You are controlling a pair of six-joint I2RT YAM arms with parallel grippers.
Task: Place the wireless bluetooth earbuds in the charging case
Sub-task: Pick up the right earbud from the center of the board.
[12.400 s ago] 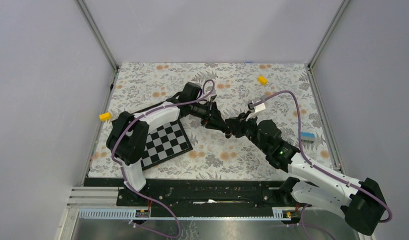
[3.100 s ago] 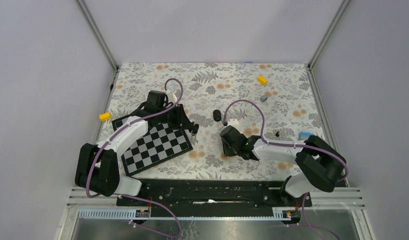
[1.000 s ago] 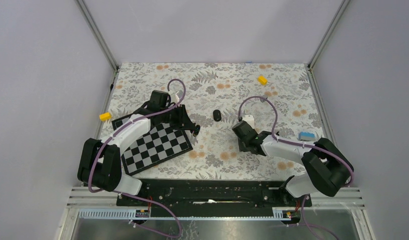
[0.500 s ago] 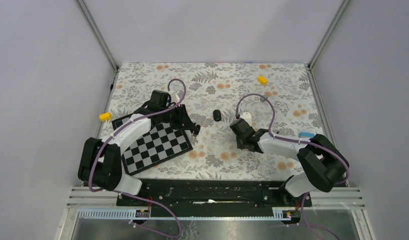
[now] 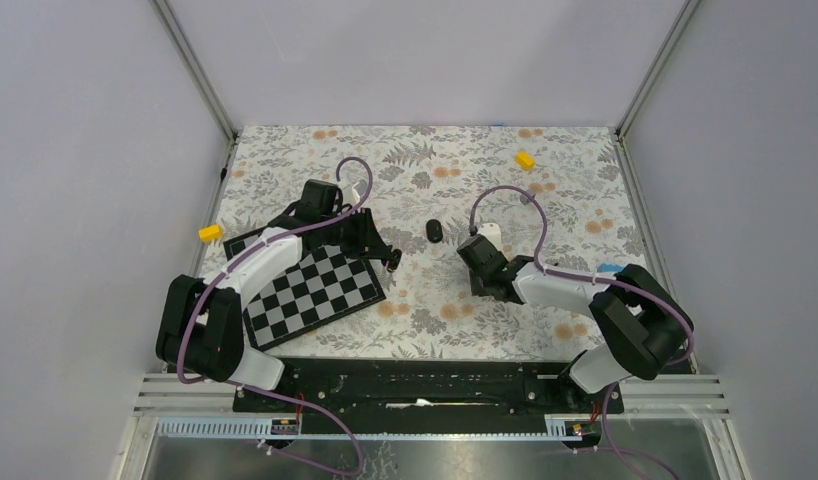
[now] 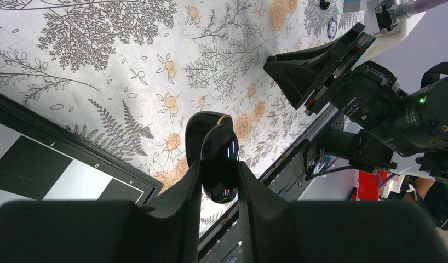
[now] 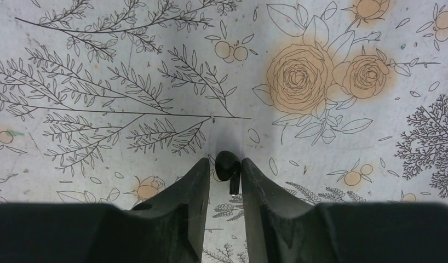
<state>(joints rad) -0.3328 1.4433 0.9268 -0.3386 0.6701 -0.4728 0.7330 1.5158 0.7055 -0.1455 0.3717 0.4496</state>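
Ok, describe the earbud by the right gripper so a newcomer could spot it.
On the floral table cover, look right of the chessboard to the right gripper. The earbud lies between its fingertips: a tiny black bud with a short stem, far smaller than the charging case held in the left gripper.

Overhead: I look down from behind both bases on the whole floral mat | Left wrist: close, past left gripper toward right arm | Right wrist: straight down past right gripper, same mat

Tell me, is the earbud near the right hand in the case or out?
Out: the earbud lies on the mat between the right hand's fingers.
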